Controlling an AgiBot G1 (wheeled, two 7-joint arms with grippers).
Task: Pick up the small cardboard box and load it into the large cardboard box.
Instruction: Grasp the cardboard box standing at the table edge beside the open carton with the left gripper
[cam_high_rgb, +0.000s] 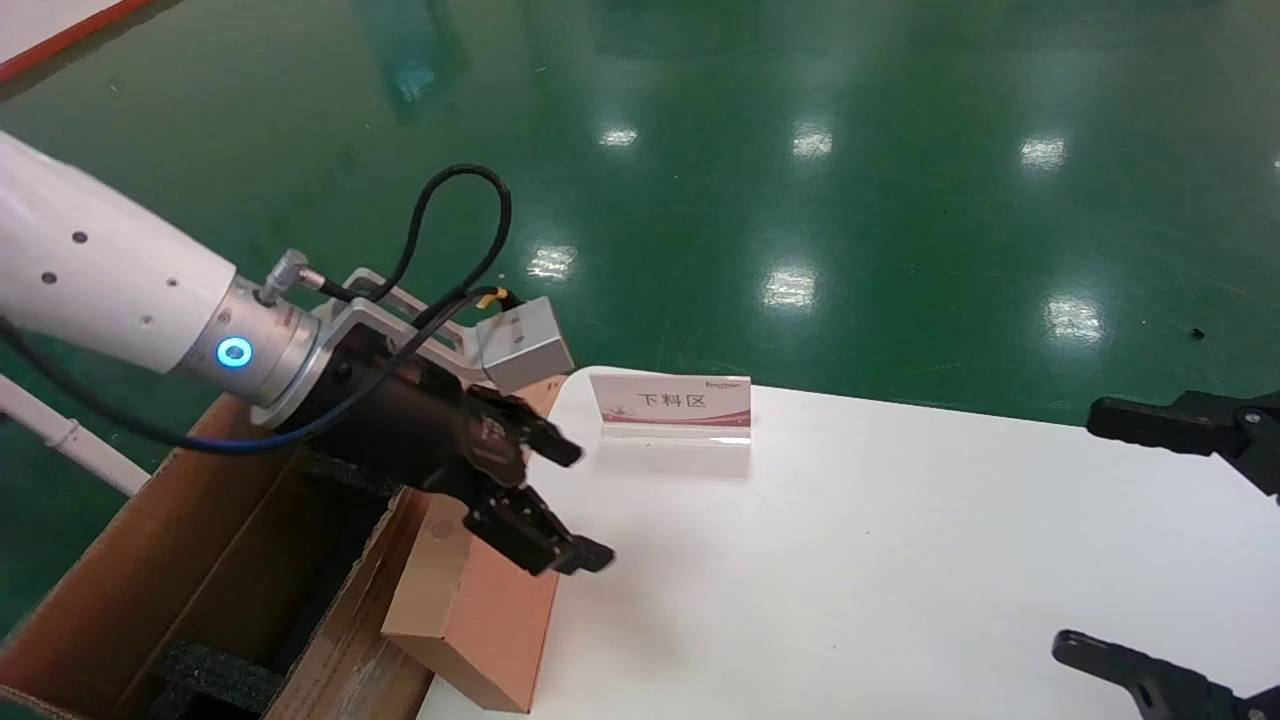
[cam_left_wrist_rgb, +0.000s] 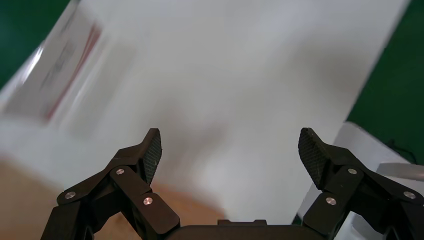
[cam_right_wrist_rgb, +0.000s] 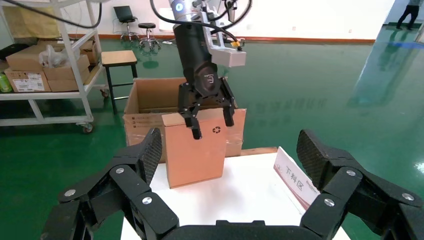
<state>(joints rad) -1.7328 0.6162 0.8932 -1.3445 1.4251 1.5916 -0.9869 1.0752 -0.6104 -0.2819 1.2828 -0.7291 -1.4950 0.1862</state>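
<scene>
The left gripper (cam_high_rgb: 565, 505) hangs wide open and empty above the small box (cam_high_rgb: 470, 610), which stands at the table's (cam_high_rgb: 900, 560) 9 o'clock edge beside the carton (cam_high_rgb: 190, 570), so an off-centre closing may topple it.

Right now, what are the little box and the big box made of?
Small cardboard box: looks like plain matte brown cardboard, printed with a black recycling symbol. Large cardboard box: brown cardboard too, probably corrugated, with folded flaps; dark foam-like padding sits inside in the head view.
</scene>
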